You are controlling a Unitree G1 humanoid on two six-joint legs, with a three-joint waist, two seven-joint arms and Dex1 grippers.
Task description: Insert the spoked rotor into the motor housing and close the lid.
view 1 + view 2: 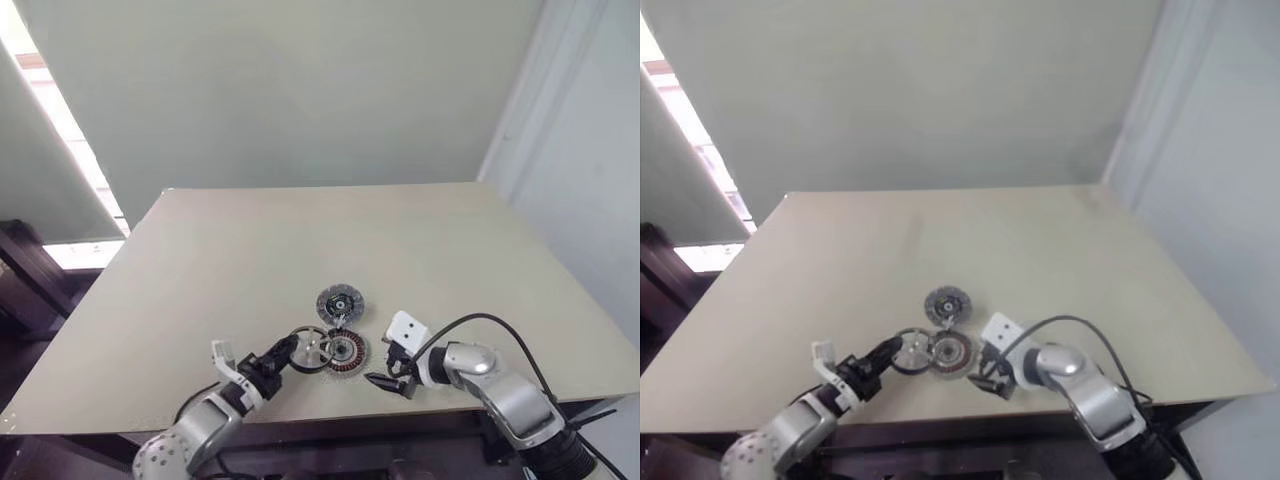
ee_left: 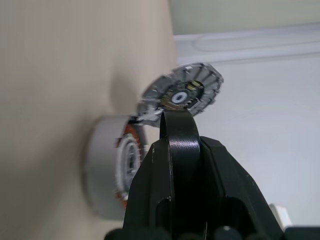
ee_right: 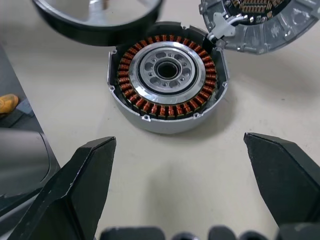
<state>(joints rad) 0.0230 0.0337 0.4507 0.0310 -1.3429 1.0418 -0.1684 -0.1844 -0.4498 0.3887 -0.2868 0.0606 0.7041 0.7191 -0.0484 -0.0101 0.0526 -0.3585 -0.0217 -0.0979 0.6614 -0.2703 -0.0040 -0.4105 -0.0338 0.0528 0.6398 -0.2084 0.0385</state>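
Note:
The motor housing [image 1: 346, 351] lies open on the table near the front edge, its copper windings ringing a pale centre [image 3: 167, 82]. The lid [image 1: 339, 302] is hinged up just behind it and also shows in the right wrist view [image 3: 260, 25]. Just left of the housing is the spoked rotor [image 1: 310, 350], dark-rimmed and tilted. My left gripper [image 1: 288, 353] is shut on its left rim. My right gripper [image 1: 392, 381] hovers at the housing's right, open, with nothing between its fingers [image 3: 75, 195].
The beige table [image 1: 200, 290] stretches back to a pale wall. Its front edge runs just below both grippers. A white wall stands off the right side, and a bright window strip is at the far left.

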